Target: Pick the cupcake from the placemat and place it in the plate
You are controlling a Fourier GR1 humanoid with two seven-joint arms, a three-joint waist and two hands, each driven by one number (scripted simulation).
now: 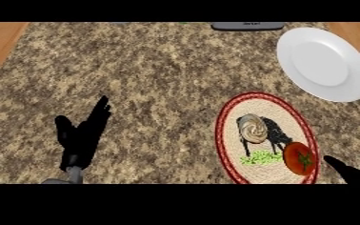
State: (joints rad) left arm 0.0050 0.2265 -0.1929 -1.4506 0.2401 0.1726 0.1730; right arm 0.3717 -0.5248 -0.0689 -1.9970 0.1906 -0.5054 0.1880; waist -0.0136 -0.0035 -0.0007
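**Cupcake on placemat, plate bare**

Sitting on the round placemat [232, 138] at about four o'clock on the speckled desk [155, 76], the cupcake [254, 129] with its swirled top lies near the mat's middle. A tomato [300, 158] rests on the same mat, just beside the cupcake at its five o'clock. The white plate [320, 63] lies at two o'clock, apart from the mat, with nothing on it. At eight o'clock the left robot hand [83, 136] rests with fingers straight, holding nothing. Only a fingertip of the right robot hand [343, 169] shows at the lower right edge; I cannot tell its state.
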